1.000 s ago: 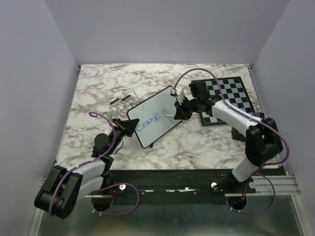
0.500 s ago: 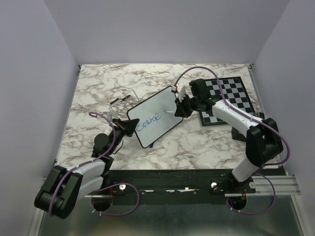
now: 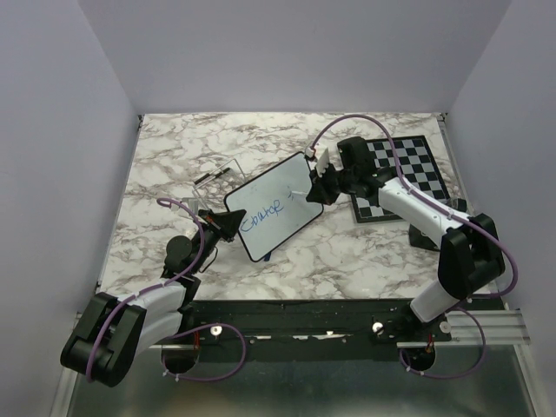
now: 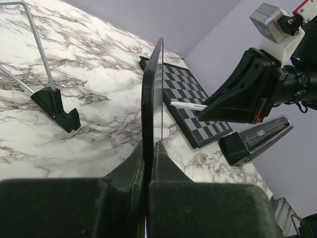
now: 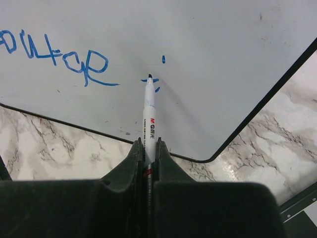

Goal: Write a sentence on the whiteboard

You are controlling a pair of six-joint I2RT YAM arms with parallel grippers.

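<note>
At whiteboard (image 5: 208, 44), marker (image 5: 148, 111) pinched in right hand (image 5: 147, 145)

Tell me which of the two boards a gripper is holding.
The whiteboard, plain white with blue lettering: the left gripper is shut on its edge. The checkered chessboard lies flat with no gripper on it.

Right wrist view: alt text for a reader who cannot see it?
The right end effector is shut on a white marker whose tip meets the whiteboard beside small blue strokes. A blue handwritten word sits to the left, and marble table shows below the board's black edge.
</note>
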